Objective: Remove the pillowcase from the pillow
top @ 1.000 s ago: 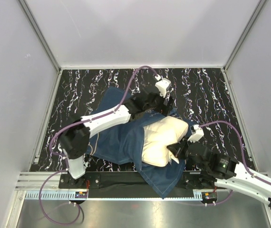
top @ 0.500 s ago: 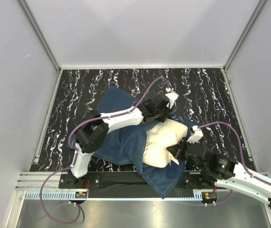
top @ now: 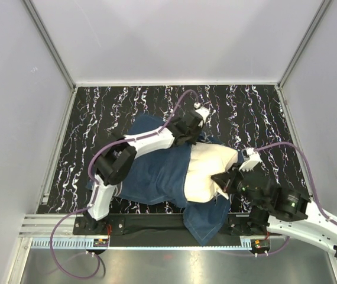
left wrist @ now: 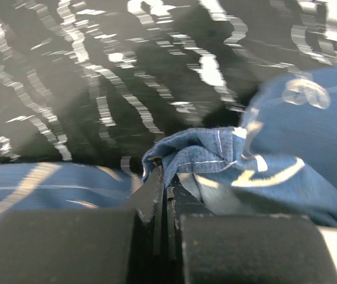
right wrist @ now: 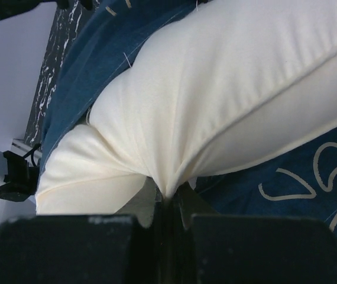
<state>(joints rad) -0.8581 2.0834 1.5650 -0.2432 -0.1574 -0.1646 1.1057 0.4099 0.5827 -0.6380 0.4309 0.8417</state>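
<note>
- A second ago the left fingers (left wrist: 160, 186) stood wide open above the far edge of the pillow (top: 211, 168). Now they have come down a little to the left and closed completely.
- Over that second the left arm's elbow has swung farther from its base and its forearm lies lower over the fabric.
- The right fingers (right wrist: 168, 207) were already pinched shut a second ago and remain so. They have drawn slightly to the right and away from the near edge, taking the pillow's corner with them.
- More cream shows now: the pillow's right end sticks farther out of the pillowcase (top: 156, 171), and the blue flap at the near edge has narrowed.
- The left fingers are fully closed on a bunched fold of the navy pillowcase at its far edge, with crumpled blue cloth rising just past the tips. The black marbled desk (top: 109, 106) lies beyond it.
- The right fingers are closed tight on a gathered tuck of the cream pillow, at its near right corner. The fabric puckers into creases that run down to the tips.
- The pillowcase lies spread across the middle of the desk, mostly to the left of the pillow, and covers the pillow's left part.
- The pillow lies right of centre, between the two sets of fingers, with blue cloth under its near side.
</note>
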